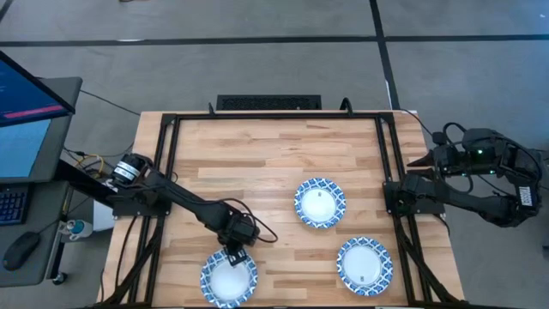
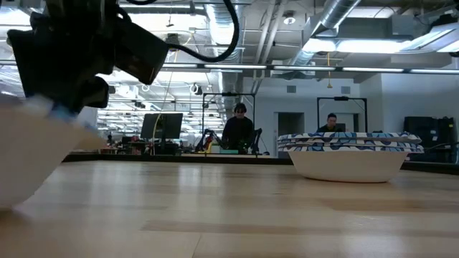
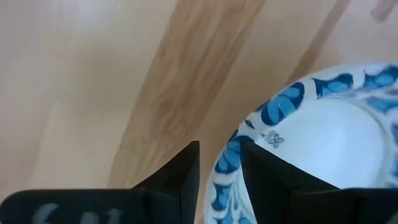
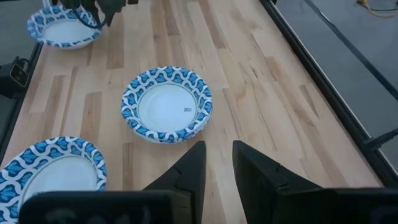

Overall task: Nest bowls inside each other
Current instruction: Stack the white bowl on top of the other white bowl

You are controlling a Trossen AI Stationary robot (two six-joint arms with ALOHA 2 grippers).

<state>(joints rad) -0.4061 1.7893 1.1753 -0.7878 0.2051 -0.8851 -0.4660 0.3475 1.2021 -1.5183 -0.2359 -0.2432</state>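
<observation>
Two blue-rimmed white bowls rest on their bases on the wooden table: one in the middle (image 1: 319,202) (image 4: 166,104), one near the right front (image 1: 364,265) (image 4: 50,177); a third is tilted at the front left (image 1: 229,281) (image 4: 64,28). My left gripper (image 1: 236,255) (image 3: 219,177) stands over the front-left bowl's far rim, open, pointing steeply down, with the rim between its fingers. In the low view that bowl is a blurred white shape (image 2: 29,158) under the dark gripper. My right gripper (image 4: 219,162) waits open and holds nothing, raised beyond the table's right edge (image 1: 420,161). My left gripper has the front-left bowl's far rim (image 3: 225,165) between its fingers from above, one finger (image 3: 273,183) inside the bowl and one (image 3: 183,180) outside. A strip of table shows between the outer finger and the rim. Whether the inner finger touches the bowl I cannot tell.
Black frame rails (image 1: 167,172) run along the table's left, right and far sides. Bare wood (image 1: 257,154) fills the far half of the table. A monitor and a keyboard (image 1: 26,112) stand off the table's left. People (image 2: 237,129) sit in the room behind.
</observation>
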